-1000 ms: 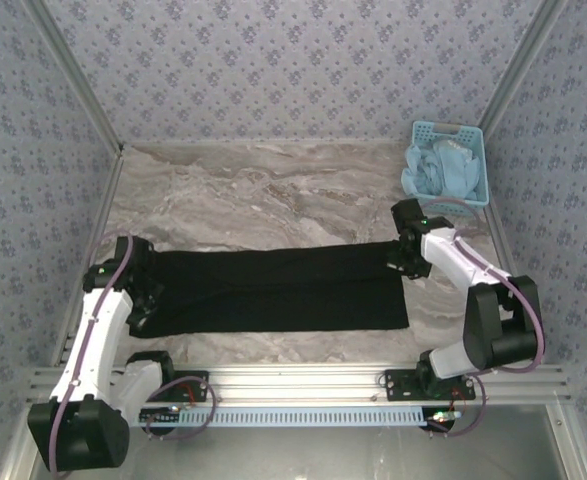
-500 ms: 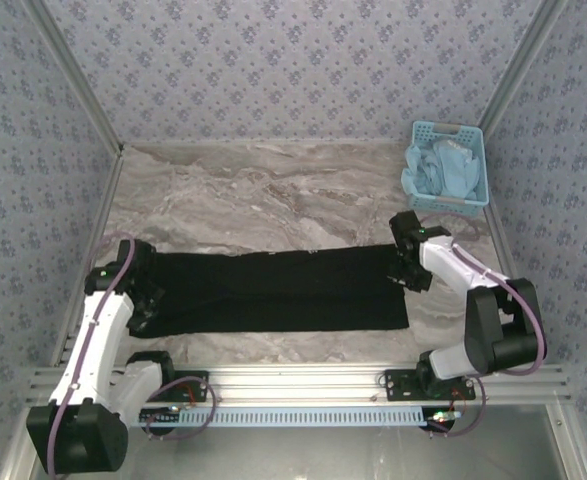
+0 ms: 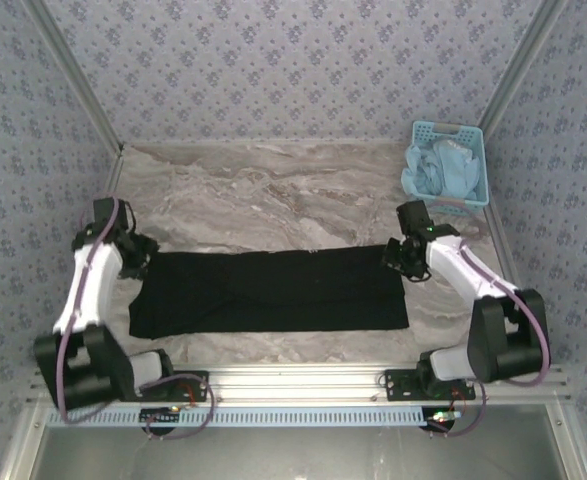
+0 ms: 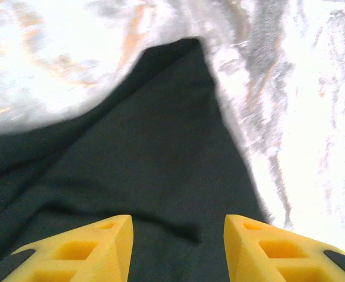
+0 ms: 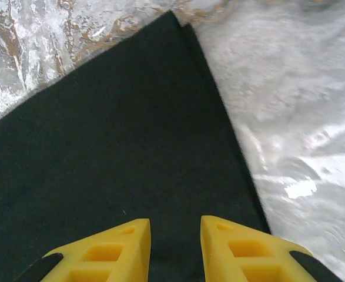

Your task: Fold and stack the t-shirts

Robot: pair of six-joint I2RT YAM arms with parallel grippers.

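T-shirt (image 3: 273,292) lies as a long black band across the near half of the tabletop (image 3: 273,195). Only plain black cloth shows, and folds and sleeves are hard to read. The left wrist view is blurred, and both wrist views cut the fingers off at the bottom. Left gripper (image 4: 177,226) is over the shirt's far left corner, spread, nothing between. Right gripper (image 5: 175,226) is over the far right corner with a narrower gap, pinching nothing. The far half is bare marble. Basket (image 3: 451,132) of blue cloth (image 3: 438,170) sits at the far right, well apart.

White arms (image 3: 85,290), black joints (image 3: 500,342), yellow gripper fingers (image 4: 84,249)
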